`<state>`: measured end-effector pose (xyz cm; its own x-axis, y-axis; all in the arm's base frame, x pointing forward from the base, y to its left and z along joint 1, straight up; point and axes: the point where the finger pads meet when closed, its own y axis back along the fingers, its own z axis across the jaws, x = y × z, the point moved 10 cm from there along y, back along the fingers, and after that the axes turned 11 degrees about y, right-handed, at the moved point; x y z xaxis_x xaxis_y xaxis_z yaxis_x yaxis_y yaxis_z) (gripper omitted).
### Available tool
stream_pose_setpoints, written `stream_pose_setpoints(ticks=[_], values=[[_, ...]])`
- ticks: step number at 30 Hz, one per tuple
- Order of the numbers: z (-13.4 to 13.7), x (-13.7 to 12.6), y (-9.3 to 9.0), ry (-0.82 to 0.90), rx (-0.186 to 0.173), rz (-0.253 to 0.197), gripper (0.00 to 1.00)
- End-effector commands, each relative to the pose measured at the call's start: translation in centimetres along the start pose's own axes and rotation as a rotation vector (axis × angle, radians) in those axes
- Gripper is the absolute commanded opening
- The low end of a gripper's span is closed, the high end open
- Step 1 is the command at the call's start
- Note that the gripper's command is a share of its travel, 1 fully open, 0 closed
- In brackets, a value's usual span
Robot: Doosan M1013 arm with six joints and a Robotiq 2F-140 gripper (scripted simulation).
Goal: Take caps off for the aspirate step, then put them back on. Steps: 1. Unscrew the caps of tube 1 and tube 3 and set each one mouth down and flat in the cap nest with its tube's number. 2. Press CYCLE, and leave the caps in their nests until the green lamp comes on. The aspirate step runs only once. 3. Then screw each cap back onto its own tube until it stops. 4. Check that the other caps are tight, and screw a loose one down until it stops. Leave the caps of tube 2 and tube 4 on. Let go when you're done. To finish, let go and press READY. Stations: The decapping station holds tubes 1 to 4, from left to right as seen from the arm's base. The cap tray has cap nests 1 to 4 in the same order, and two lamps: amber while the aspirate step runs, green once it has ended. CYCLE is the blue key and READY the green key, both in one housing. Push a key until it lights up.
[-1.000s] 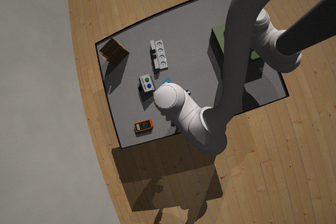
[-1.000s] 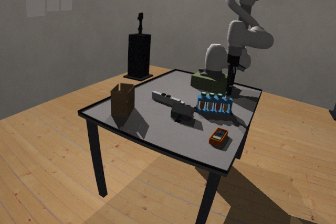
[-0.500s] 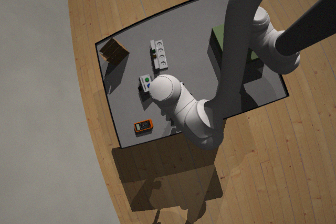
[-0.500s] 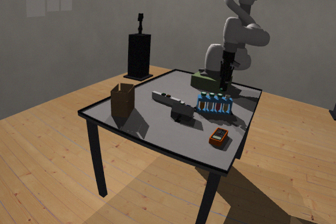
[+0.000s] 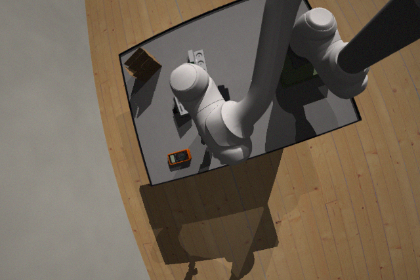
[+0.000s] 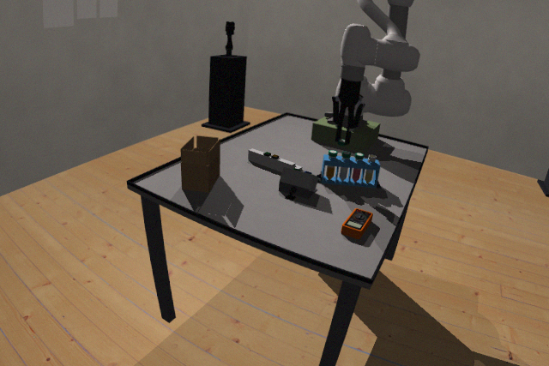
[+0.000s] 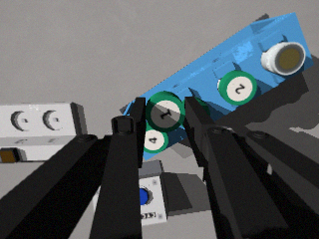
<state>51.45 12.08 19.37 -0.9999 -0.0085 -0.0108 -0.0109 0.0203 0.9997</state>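
Note:
My gripper [image 7: 164, 112] is shut on the green cap marked 1 [image 7: 164, 112] and holds it in the air above the blue tube rack [image 7: 224, 85]. In the wrist view tube 1 [image 7: 284, 58] stands open at the rack's far end. Cap 2 [image 7: 237, 88] and cap 4 [image 7: 154, 140] sit on their tubes. Cap 3 is mostly hidden behind my right finger. In the exterior view the gripper [image 6: 342, 141] hangs a little above the rack [image 6: 350, 171]. The white cap tray [image 7: 40, 119] lies to the left; its visible nests are empty. The blue key [image 7: 144, 195] shows below.
The key housing [image 6: 298, 177] stands between the cap tray [image 6: 271, 159] and the rack. An orange multimeter [image 6: 357, 222] lies near the front edge. A cardboard box [image 6: 200, 167] stands at the left corner. A green box [image 6: 346, 131] sits behind the rack by the arm's base.

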Motion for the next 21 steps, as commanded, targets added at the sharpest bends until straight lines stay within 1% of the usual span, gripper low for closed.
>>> stream_pose_setpoints(ticks=[1,8,10,21], values=[[-3.5,-0.6,0.0,0.022,-0.022,0.009,0.30],[-9.3,-1.4,-0.1,0.022,-0.021,0.009,0.30],[-9.3,-1.4,-0.1,0.022,-0.021,0.009,0.30],[-18.4,-2.6,-0.2,0.022,-0.021,0.009,0.30]])
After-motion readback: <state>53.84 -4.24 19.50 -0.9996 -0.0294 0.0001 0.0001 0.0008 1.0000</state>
